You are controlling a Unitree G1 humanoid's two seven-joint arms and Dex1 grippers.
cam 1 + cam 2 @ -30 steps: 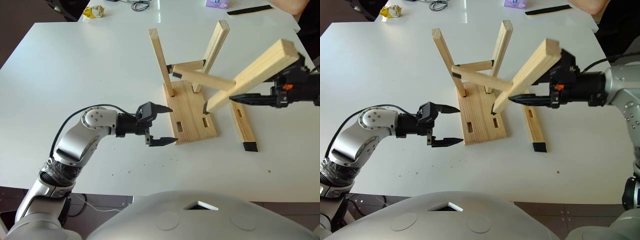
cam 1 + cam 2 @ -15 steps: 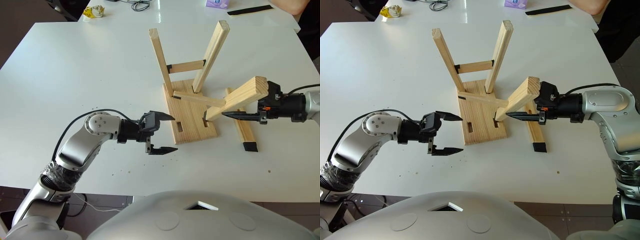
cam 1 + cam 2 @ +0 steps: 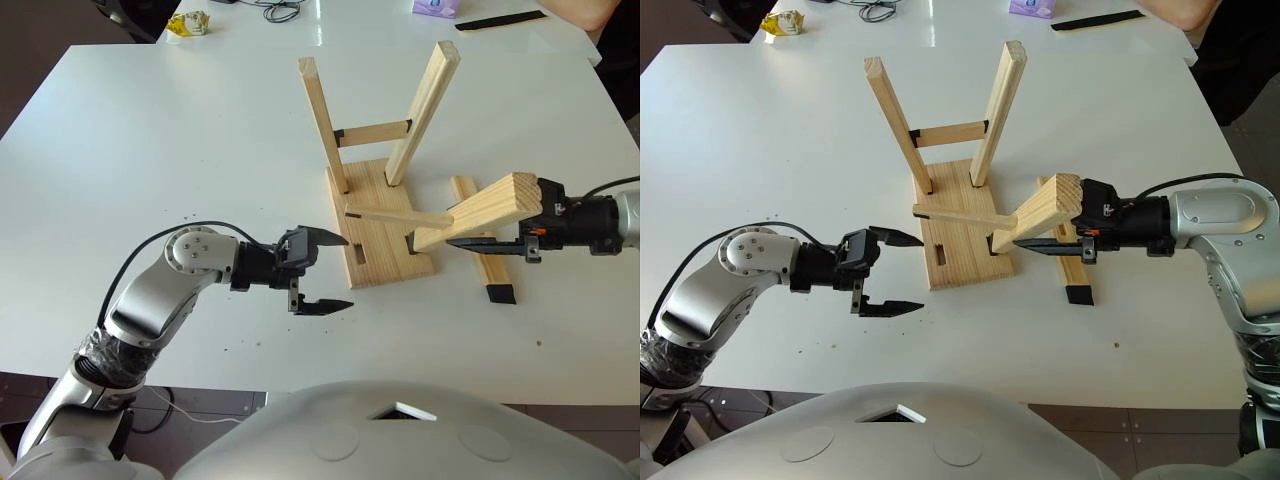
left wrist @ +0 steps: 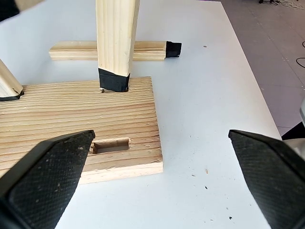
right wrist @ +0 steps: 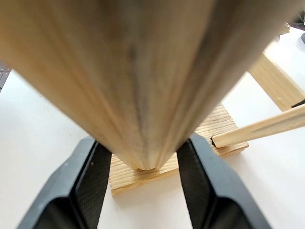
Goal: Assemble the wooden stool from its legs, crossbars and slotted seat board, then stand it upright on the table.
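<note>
- The pale wooden slotted seat board (image 3: 385, 262) lies flat on the white worktop (image 3: 180, 130). Two upright pale wooden legs (image 3: 322, 120) stand in its 12 o'clock edge, joined by a short wooden crossbar (image 3: 375, 132).
- The right hand (image 5: 143, 152) is clenched on a third square wooden leg (image 3: 485, 205), tilted toward 3 o'clock. Its black-taped lower end sits at the slot at the board's 4 o'clock corner; full seating cannot be confirmed.
- A thin wooden crossbar (image 3: 400, 215) runs from this leg across the board toward 9 o'clock.
- The left hand (image 3: 347, 272) hovers released just off the board's 8 o'clock corner, touching nothing.
- A fourth wooden leg with a black-taped end (image 3: 495, 272) lies on the worktop at the board's 3 o'clock side.
- Handling, as judged: the parts are stiff, light and dry. Grasp the leg by its flat faces above mid-length and press along its axis. The thin crossbar likely tolerates little side load. The light board may slide, so brace its 8 o'clock edge.
- Change: one second ago the held leg hung high and steep over the board. It now lies lower and flatter, with its foot at the slot and the crossbar close over the board. The left hand has drifted slightly toward 6 o'clock and stays released.
</note>
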